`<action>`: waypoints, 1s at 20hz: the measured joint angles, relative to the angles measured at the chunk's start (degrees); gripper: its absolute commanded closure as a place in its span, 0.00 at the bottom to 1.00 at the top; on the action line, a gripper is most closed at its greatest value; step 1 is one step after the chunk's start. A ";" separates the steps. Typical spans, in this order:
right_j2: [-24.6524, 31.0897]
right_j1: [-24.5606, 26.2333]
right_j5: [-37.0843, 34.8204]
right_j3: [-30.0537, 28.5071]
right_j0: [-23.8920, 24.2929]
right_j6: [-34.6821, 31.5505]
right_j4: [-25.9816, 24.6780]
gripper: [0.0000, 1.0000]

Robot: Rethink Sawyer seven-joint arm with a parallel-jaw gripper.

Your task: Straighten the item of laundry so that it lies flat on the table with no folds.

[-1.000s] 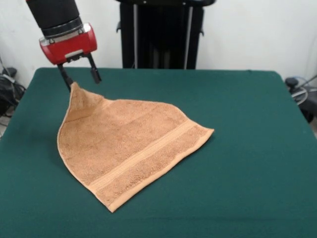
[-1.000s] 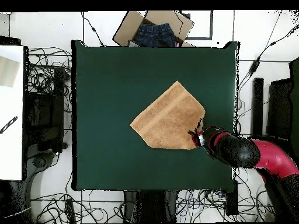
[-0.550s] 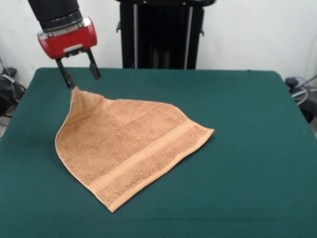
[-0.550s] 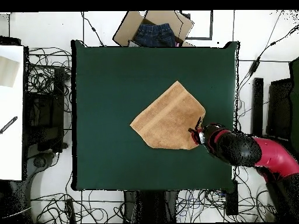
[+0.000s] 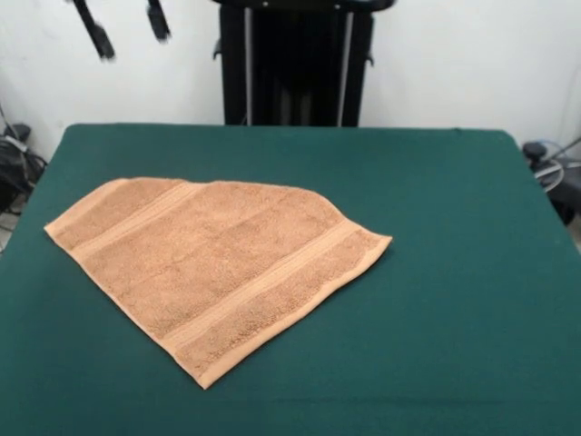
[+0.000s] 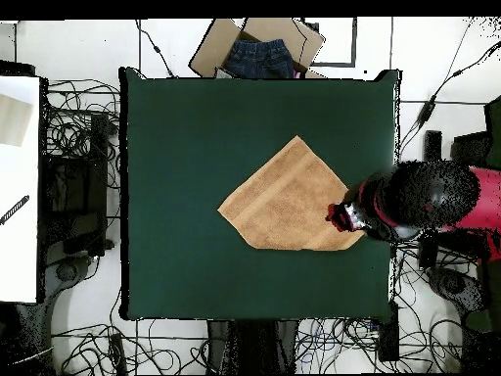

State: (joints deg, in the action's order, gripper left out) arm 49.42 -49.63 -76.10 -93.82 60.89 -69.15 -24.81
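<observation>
Now towel [image 5: 213, 263] flat on table [image 5: 454, 272], hand [image 5: 125, 27] spread, well above, empty.

Front view: bright, even, diffuse light, no single source evident. Large dark green felt-topped table [image 5: 454, 300] evenly lit, no glare, no hot spots. Light orange-tan terry towel [image 5: 213, 268] casts only a thin soft shadow along its near edges; weave + band stripes read sharp. Two black gripper fingertips [image 5: 95, 36] at top edge smeared w/ motion blur. White wall behind slightly washed out. Overhead view: softer detail, flatter light; towel [image 6: 287, 201] texture barely resolves, table [image 6: 186, 147] uniformly dark, no visible shadows.
</observation>
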 measured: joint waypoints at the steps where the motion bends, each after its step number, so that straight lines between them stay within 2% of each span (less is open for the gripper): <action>1: 0.07 -0.50 -3.07 1.51 -0.42 0.26 -0.24 0.00; 5: 0.21 -3.41 -9.96 5.84 -0.97 1.28 -0.86 0.00; 8: 0.14 -6.23 -8.19 5.84 -0.63 1.29 -0.86 0.00; 11: -0.64 -9.96 1.04 3.05 -1.35 1.05 -0.88 0.00; 14: -2.40 -12.28 12.61 -0.69 -4.17 -0.27 -0.97 0.00; 16: -4.34 -13.16 19.86 -3.05 -7.39 -1.89 -1.24 0.00; 17: -6.15 -13.51 25.00 -4.67 -10.57 -3.70 -1.86 0.00; 19: -8.10 -13.67 28.31 -5.90 -14.07 -6.02 -2.74 0.00; 20: -10.00 -13.73 31.02 -6.94 -17.54 -8.63 -3.55 0.00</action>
State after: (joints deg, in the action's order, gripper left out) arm 39.42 -63.36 -45.09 -100.75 43.35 -77.78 -28.36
